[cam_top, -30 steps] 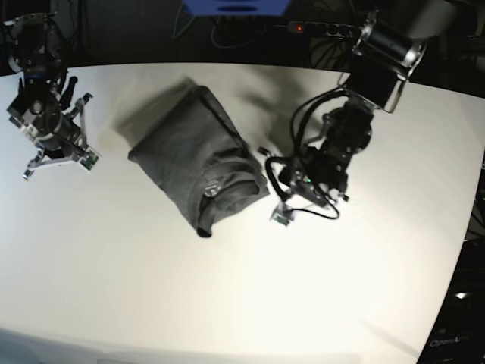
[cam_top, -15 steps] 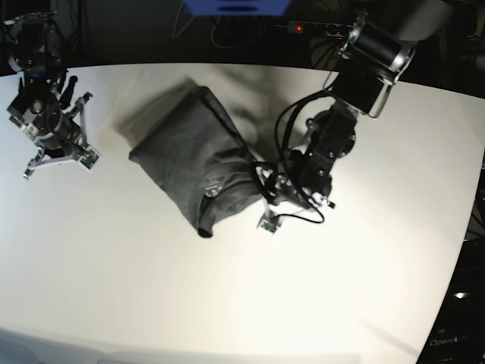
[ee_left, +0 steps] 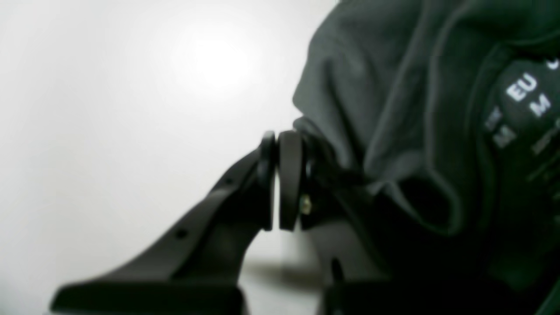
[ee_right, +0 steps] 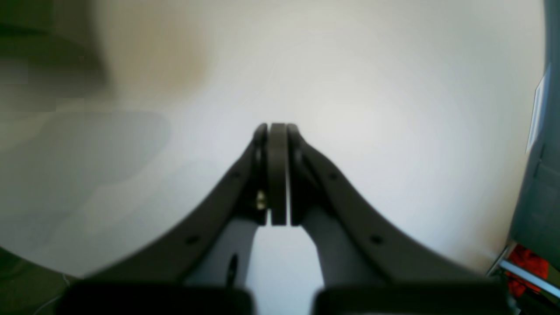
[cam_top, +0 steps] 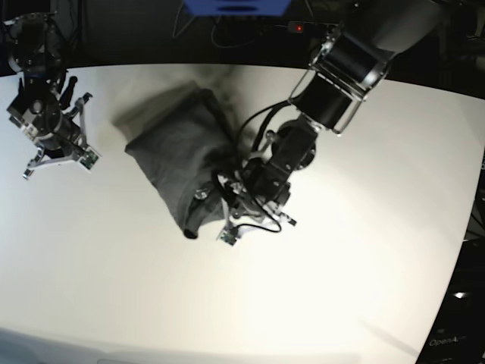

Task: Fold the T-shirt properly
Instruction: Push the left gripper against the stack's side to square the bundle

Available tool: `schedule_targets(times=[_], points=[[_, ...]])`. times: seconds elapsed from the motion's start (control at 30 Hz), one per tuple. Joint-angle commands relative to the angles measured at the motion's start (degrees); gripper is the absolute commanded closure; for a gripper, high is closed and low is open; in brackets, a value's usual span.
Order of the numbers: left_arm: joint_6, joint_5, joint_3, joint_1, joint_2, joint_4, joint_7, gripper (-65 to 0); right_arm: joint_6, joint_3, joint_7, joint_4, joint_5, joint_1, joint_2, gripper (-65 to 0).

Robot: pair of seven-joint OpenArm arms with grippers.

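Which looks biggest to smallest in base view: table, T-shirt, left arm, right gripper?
1. table
2. left arm, nearer the camera, so its lead over the shirt is unsure
3. T-shirt
4. right gripper

A white table [cam_top: 318,296] fills most of the frame. Beyond its far edge, darkness holds a power strip [cam_top: 307,28] with 1 red light and a blue object [cam_top: 235,6].

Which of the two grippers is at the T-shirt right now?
The left gripper, on the right of the base view. It is shut and pressed against the T-shirt's edge. The right gripper is shut over bare table, far from the cloth.
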Motion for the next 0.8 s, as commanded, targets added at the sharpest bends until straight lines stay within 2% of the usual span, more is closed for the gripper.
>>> schedule_targets(times=[0.0, 0.13, 0.37, 0.77], points=[[-2.12, -4.76, 0.67, 1.26, 1.28, -3.88, 4.9, -3.3, -0.43, 0.43, 0.35, 0.96, -0.35, 0.51, 0.71, -0.6], [-2.12, -4.76, 0.59, -0.94, 3.83, -12.32, -0.73, -3.3, -0.43, 0.43, 0.35, 0.96, -0.35, 0.16, 0.71, -0.6], [-1.85, -5.28, 0.15, -4.02, 4.8, -22.78, -10.93, -3.3, -0.43, 0.51, 0.53, 0.96, -0.35, -0.8, 0.88, -0.6], [-2.2, -5.37, 0.06, -4.02, 5.49, -22.34, -12.78, -3.3, -0.43, 1.66, 0.35, 0.96, -0.35, -0.98, 0.8, -0.6]])
